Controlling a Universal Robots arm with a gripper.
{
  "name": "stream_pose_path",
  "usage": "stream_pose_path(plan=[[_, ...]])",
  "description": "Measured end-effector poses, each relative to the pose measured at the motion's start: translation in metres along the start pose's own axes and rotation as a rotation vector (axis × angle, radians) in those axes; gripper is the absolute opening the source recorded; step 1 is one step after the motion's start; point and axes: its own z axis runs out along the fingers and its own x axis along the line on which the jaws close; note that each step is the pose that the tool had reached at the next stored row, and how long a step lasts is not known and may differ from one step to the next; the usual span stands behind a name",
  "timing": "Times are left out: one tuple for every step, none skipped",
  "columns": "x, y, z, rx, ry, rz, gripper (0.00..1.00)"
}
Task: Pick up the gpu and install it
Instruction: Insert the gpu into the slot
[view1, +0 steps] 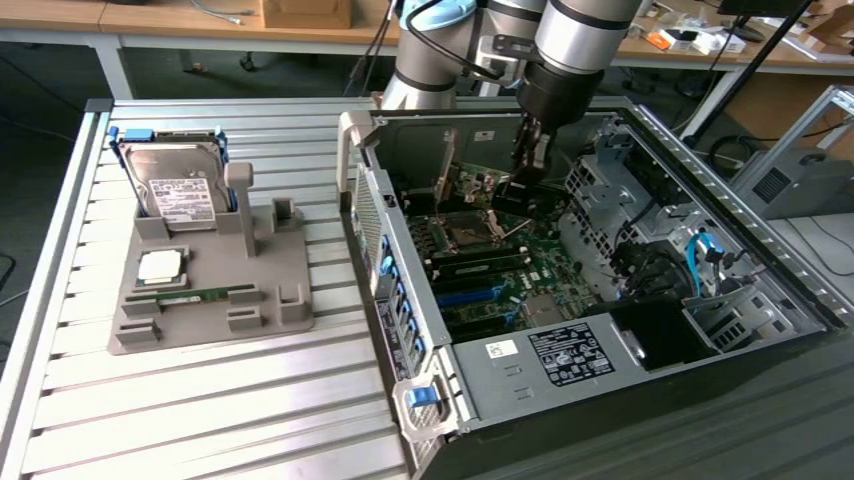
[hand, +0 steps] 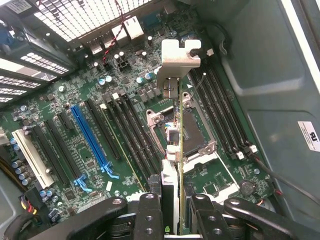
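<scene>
Inside the open computer case (view1: 747, 250), above the motherboard (hand: 75, 100), the gripper (hand: 172, 202) had its fingers closed on the gpu (hand: 176, 130), held edge-on with its silver bracket (hand: 180, 52) leading. The pick-up was done; seating was not. Which slot lay beneath was hard to tell, the card's edge apparently hiding it.

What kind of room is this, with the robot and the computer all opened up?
Probably a robotics lab or workshop. A silver robot arm reaches into an open grey computer case, a grey parts holder sits on a ribbed metal table, and cluttered wooden workbenches stand behind.
</scene>
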Motion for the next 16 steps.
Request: stream_pose_path(plan=[[0.0, 0.0, 0.0, -0.0001, 0.0, -0.001, 0.27], [0.0, 0.0, 0.0, -0.0001, 0.0, -0.003, 0.27], [0.0, 0.0, 0.0, -0.0002, 0.0, -0.004, 0.27], [0.0, 0.0, 0.0, -0.0002, 0.0, -0.006, 0.27], [0.0, 0.0, 0.0, -0.0002, 0.0, -0.008, 0.27], [0.0, 0.0, 0.0, -0.0003, -0.0001, -0.009, 0.27], [0.0, 0.0, 0.0, -0.0003, 0.0, -0.01, 0.27], [0.0, 0.0, 0.0, -0.0004, 0.0, -0.012, 0.27], [0.0, 0.0, 0.0, -0.0004, -0.0001, -0.013, 0.27], [0.0, 0.0, 0.0, -0.0005, -0.0001, -0.015, 0.27], [0.0, 0.0, 0.0, -0.0005, -0.0001, -0.017, 0.27], [0.0, 0.0, 0.0, -0.0006, -0.0001, -0.018, 0.27], [0.0, 0.0, 0.0, -0.0006, -0.0001, -0.019, 0.27], [0.0, 0.0, 0.0, -0.0007, -0.0001, -0.021, 0.27], [0.0, 0.0, 0.0, -0.0007, -0.0001, -0.022, 0.27], [0.0, 0.0, 0.0, -0.0007, -0.0002, -0.023, 0.27]])
